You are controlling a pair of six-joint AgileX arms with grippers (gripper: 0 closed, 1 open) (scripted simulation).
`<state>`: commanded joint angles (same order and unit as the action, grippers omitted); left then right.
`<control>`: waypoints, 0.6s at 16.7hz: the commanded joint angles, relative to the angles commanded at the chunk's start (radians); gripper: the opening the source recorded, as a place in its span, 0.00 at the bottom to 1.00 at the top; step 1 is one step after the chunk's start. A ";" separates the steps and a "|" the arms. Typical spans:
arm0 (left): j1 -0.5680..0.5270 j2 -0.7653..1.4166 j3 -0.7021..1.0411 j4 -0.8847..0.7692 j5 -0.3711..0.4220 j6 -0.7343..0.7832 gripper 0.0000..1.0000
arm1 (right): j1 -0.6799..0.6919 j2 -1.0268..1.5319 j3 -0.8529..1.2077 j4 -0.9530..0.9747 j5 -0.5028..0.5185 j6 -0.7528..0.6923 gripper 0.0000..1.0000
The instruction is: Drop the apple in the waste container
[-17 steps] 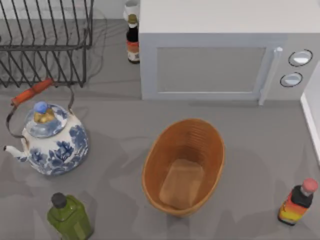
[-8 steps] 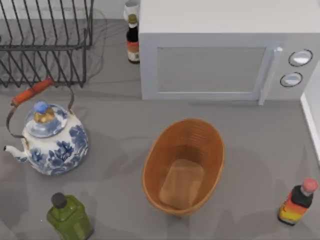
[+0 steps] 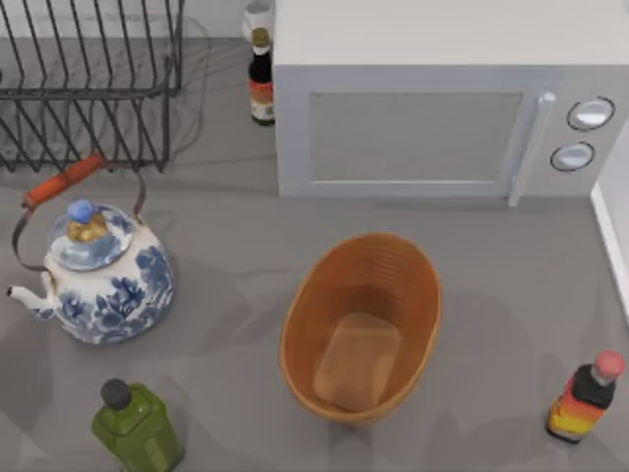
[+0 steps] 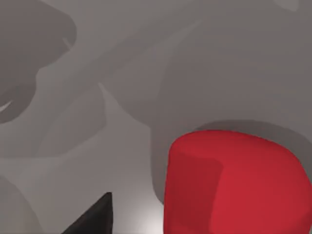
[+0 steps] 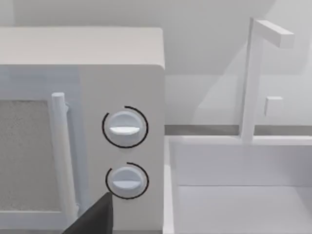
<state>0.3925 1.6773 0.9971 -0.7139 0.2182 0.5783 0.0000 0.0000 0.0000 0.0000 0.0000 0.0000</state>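
Apple (image 4: 234, 183) on counter (image 4: 161, 63), ungrasped, beside left pincer finger (image 4: 92, 219); pincer state unclear. Bin (image 3: 295, 334) empty. Pickup, drop remain.

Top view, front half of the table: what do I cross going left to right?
Teapot → green bottle → waste container → red-capped bottle.

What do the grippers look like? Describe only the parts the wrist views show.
Little of either shows. In the left wrist view, the left gripper appears as a dark, matte black pointed wedge with no markings or cables. The right gripper looks the same in the right wrist view: a plain black tapering tip.
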 joint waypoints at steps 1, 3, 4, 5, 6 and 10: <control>-0.007 0.023 -0.004 0.029 -0.003 -0.010 1.00 | 0.000 0.000 0.000 0.000 0.000 0.000 1.00; -0.014 0.068 -0.030 0.105 -0.008 -0.025 1.00 | 0.000 0.000 0.000 0.000 0.000 0.000 1.00; -0.017 0.090 -0.050 0.146 -0.009 -0.029 1.00 | 0.000 0.000 0.000 0.000 0.000 0.000 1.00; -0.020 0.108 -0.070 0.182 -0.010 -0.031 1.00 | 0.000 0.000 0.000 0.000 0.000 0.000 1.00; -0.022 0.120 -0.087 0.211 -0.010 -0.031 1.00 | 0.000 0.000 0.000 0.000 0.000 0.000 1.00; -0.016 0.126 -0.111 0.238 -0.005 -0.017 1.00 | 0.000 0.000 0.000 0.000 0.000 0.000 1.00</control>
<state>0.3768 1.8033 0.8864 -0.4758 0.2133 0.5613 0.0000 0.0000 0.0000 0.0000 0.0000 0.0000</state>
